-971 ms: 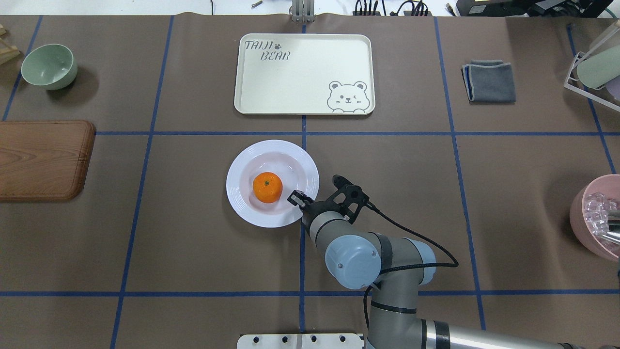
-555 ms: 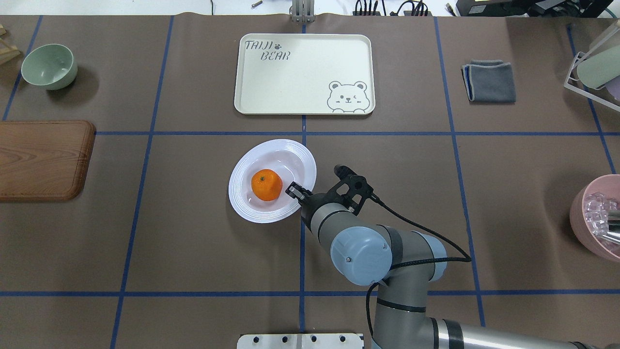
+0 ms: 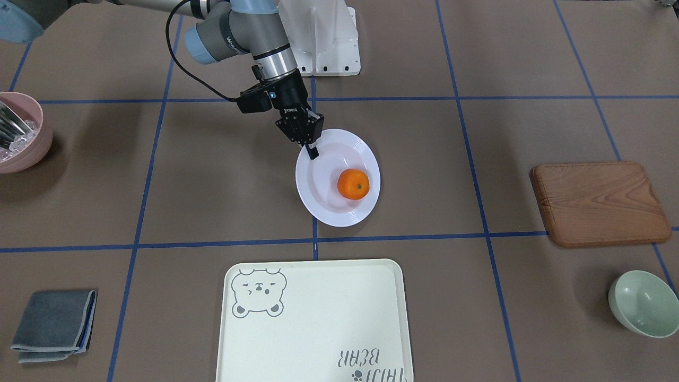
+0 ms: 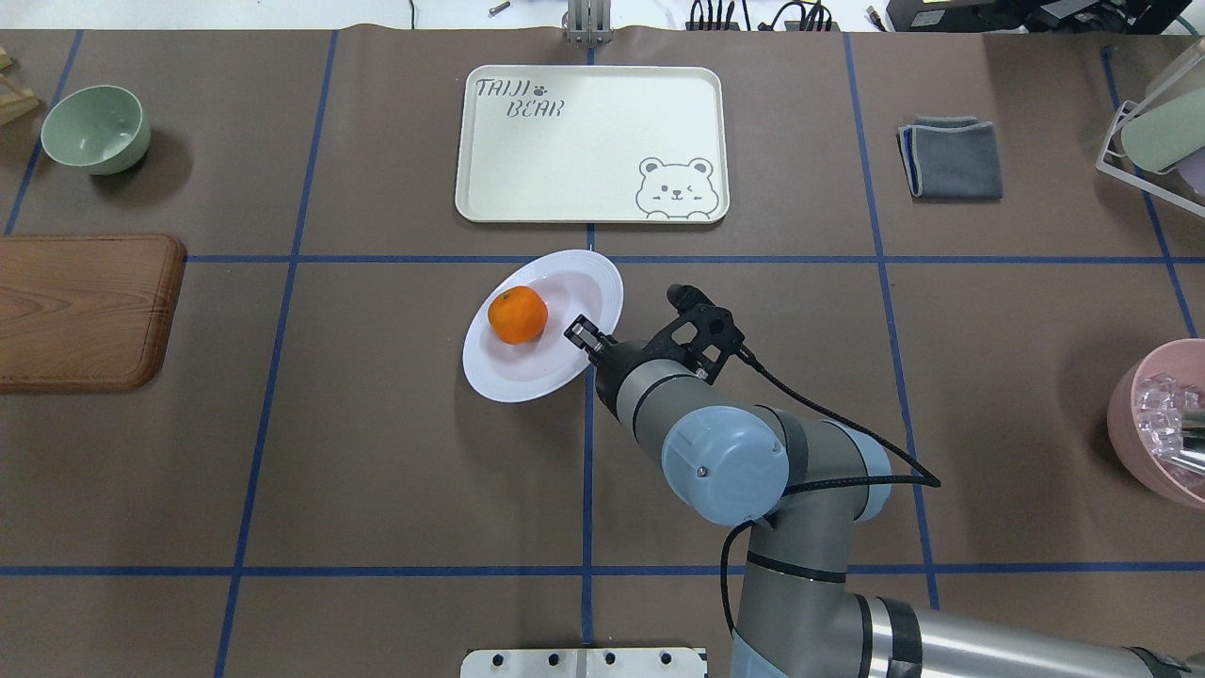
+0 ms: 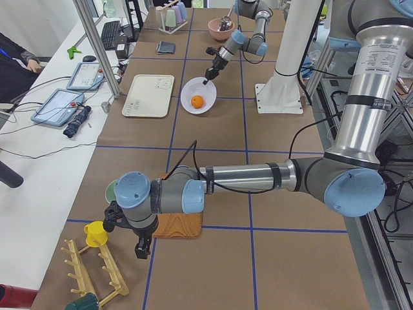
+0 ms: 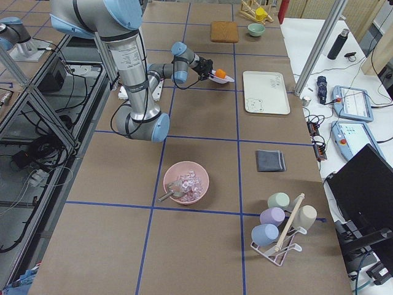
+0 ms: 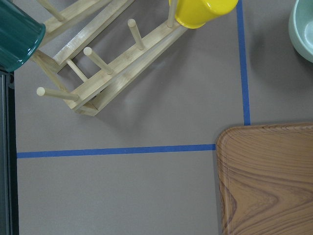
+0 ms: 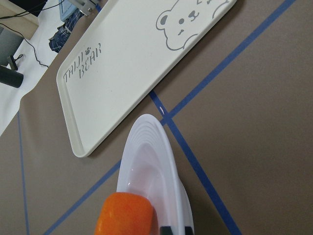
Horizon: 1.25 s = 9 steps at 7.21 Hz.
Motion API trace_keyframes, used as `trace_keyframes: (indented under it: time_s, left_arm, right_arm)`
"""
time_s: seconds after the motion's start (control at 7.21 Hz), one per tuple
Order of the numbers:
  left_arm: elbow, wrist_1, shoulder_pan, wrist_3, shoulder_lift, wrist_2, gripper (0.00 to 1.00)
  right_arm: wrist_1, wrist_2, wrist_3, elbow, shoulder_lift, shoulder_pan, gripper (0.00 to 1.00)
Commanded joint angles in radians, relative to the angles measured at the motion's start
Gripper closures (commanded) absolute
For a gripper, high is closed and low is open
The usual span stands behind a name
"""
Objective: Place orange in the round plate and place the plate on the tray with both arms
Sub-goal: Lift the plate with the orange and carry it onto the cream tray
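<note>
The white round plate (image 4: 527, 369) hangs tilted above the table, its rim pinched by my right gripper (image 4: 582, 334), which is shut on it. The orange (image 4: 517, 314) lies inside the plate, towards the side away from the gripper. In the front view the same gripper (image 3: 312, 153) holds the plate (image 3: 318, 185) with the orange (image 3: 353, 184) in it. The cream bear tray (image 4: 591, 141) lies just beyond the plate, with nothing on it. My left gripper (image 5: 141, 248) hovers at the table's far left end; I cannot tell whether it is open or shut.
A green bowl (image 4: 95, 128) and a wooden board (image 4: 85, 311) sit at the left. A grey cloth (image 4: 951, 157), a cup rack (image 4: 1153, 132) and a pink bowl (image 4: 1163, 424) are at the right. Below the left wrist stands a wooden peg rack (image 7: 98, 68) with a yellow cup (image 7: 200, 12).
The right gripper has lifted the plate by its rim and carried it towards the tray. The plate tilted and the orange rolled towards its far-left side.
</note>
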Motion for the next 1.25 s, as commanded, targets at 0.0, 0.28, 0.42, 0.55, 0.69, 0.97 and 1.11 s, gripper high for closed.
trace_keyframes:
  time_s: [0.0,0.28,0.42,0.55,0.69,0.97,1.11]
  left_arm:
    - [-0.002,0.000,0.000,0.000,0.000,0.000,0.01]
    - [-0.005,0.000,0.000,0.000,0.000,0.000,0.01]
    - [-0.005,-0.002,0.000,0.000,0.000,0.000,0.01]
    - [-0.008,0.000,0.000,0.000,0.000,0.000,0.01]
    - [-0.009,0.000,0.000,0.000,0.000,0.000,0.01]
    - [-0.012,-0.002,0.000,-0.002,0.000,0.000,0.01]
    - [-0.014,-0.002,-0.002,0.000,0.000,0.000,0.01]
  right_arm:
    - [0.076,0.001,0.022,0.001,-0.027,0.034,1.00]
    - [0.114,0.021,0.021,0.001,-0.033,0.089,1.00]
    - [0.112,0.063,0.024,-0.005,-0.029,0.135,1.00]
    - [0.111,0.085,0.022,-0.033,-0.018,0.177,1.00]
    - [0.109,0.104,0.022,-0.151,0.061,0.216,1.00]
    - [0.111,0.153,0.019,-0.393,0.216,0.286,1.00]
    - [0.114,0.177,0.018,-0.454,0.259,0.303,1.00]
